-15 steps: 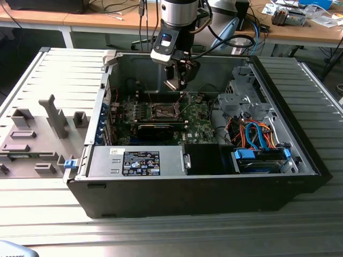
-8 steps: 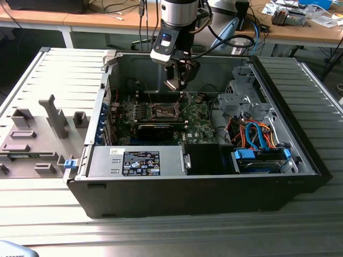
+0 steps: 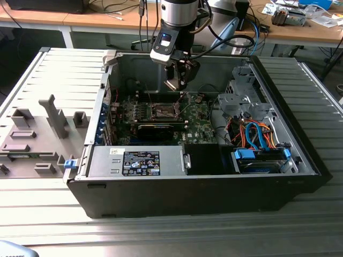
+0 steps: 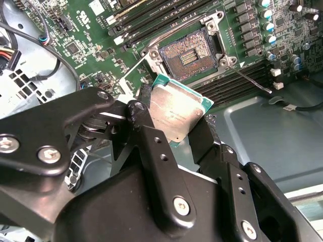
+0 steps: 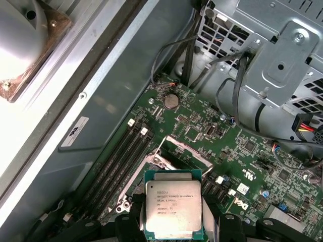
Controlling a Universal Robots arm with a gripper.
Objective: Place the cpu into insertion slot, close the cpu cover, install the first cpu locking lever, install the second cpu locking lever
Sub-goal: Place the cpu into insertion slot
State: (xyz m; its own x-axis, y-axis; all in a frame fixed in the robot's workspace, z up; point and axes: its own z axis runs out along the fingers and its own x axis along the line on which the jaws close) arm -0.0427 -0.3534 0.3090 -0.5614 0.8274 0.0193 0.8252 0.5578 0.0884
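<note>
1. The arm (image 3: 179, 21) hangs over the open computer case (image 3: 161, 199), which sits on the ribbed metal counter (image 3: 161, 235).
2. The jaws are pinching the cpu (image 4: 177, 107) by two opposite edges. Its pale silver face is turned outward and its green rim shows all round in both wrist views (image 5: 173, 207).
3. The cpu is up in the air, clear of the board and not seated. In the second wrist view it sits tilted between the black fingers (image 4: 151, 138).
4. The insertion slot (image 4: 189, 54) (image 3: 162, 111) lies bare on the green circuit board (image 4: 91, 30), its dark centre and contacts exposed inside the metal rim. In the exterior view it lies just below the jaws.
5. The cpu cover (image 5: 185, 150), a thin grey frame, looks swung up off the slot, just beyond the chip in the first wrist view.
6. A thin metal lever (image 4: 250, 79) runs out from one corner of the slot across the black memory slots.
7. On the exterior view's left, a grey fixture (image 3: 53, 115) stands on the counter, right beside the case.
</note>
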